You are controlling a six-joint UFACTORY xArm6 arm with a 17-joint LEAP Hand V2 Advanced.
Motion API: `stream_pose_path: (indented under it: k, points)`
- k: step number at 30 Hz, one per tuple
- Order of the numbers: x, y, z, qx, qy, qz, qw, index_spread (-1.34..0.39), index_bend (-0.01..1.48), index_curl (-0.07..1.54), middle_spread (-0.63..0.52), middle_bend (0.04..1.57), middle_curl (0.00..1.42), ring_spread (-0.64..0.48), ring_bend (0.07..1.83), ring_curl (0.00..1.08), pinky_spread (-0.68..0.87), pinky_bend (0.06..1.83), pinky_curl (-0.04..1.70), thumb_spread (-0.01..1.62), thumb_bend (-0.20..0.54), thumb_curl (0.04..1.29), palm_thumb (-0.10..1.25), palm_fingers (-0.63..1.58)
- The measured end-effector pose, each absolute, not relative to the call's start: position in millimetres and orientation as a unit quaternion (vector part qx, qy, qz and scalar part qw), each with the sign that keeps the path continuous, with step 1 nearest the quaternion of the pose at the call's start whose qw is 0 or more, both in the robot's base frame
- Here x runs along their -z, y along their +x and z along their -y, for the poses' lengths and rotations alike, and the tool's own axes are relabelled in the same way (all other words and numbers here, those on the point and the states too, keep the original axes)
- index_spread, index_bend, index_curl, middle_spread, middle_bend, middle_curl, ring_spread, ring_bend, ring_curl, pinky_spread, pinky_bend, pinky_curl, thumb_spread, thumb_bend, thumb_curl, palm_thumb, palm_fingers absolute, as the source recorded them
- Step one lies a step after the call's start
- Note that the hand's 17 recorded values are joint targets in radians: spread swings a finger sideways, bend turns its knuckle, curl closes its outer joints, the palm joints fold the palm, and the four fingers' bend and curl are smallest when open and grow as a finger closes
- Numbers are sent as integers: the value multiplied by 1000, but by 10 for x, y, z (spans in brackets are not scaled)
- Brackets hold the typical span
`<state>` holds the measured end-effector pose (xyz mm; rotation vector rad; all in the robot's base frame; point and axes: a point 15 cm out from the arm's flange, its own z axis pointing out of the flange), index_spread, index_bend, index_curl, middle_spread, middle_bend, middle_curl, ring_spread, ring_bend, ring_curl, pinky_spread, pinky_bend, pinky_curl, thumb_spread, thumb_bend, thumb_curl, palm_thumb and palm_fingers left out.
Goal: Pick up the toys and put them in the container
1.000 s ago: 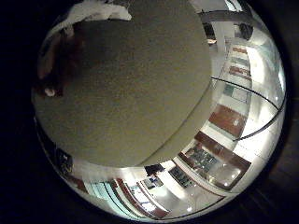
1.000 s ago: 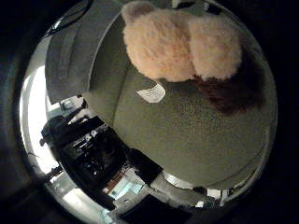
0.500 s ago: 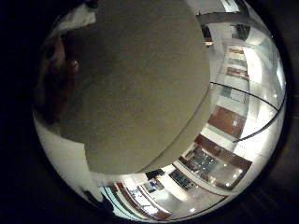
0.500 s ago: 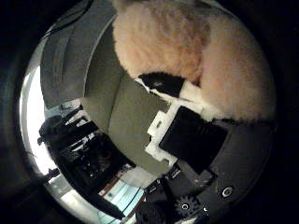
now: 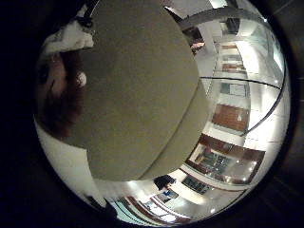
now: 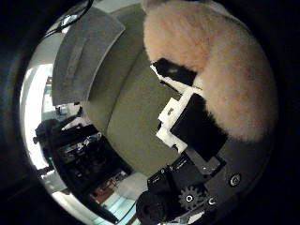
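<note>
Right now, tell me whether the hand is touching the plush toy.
Touching. The thumb side palm view shows the hand's black and white fingers pressed into the peach plush toy's fur.

Olive-green cushioned seat surface [image 5: 142, 95] fills much of both views, a grey panel [image 6: 79, 56] just beside it – beyond its edge a bright room interior with wood-brown wall panels [image 5: 230, 116] and dark equipment [image 6: 79, 154].

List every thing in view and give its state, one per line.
Plush toy: lying on the green cushion, close to the palm, finger against its fur.
Hand: fingers curling onto the plush toy.
Green cushion: bearing the toy.
Grey panel: beside the cushion, untouched.
</note>
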<state>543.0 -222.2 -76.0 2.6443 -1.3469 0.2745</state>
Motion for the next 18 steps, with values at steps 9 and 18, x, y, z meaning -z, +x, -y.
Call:
stream_pose_path:
  k: [9, 18]
  points:
    - [480, 5141, 2268, -87, 881, 458, 81, -325, 996, 1052, -258, 1150, 1072, -257, 1335, 824, -168, 1561, 587, 1221, -10, 317, 933, 1070]
    - [80, 5016, 2142, -98, 880, 458, 75, -301, 1003, 1047, -239, 1159, 1055, -253, 1319, 859, -168, 1531, 656, 1239, -10, 312, 939, 1075]
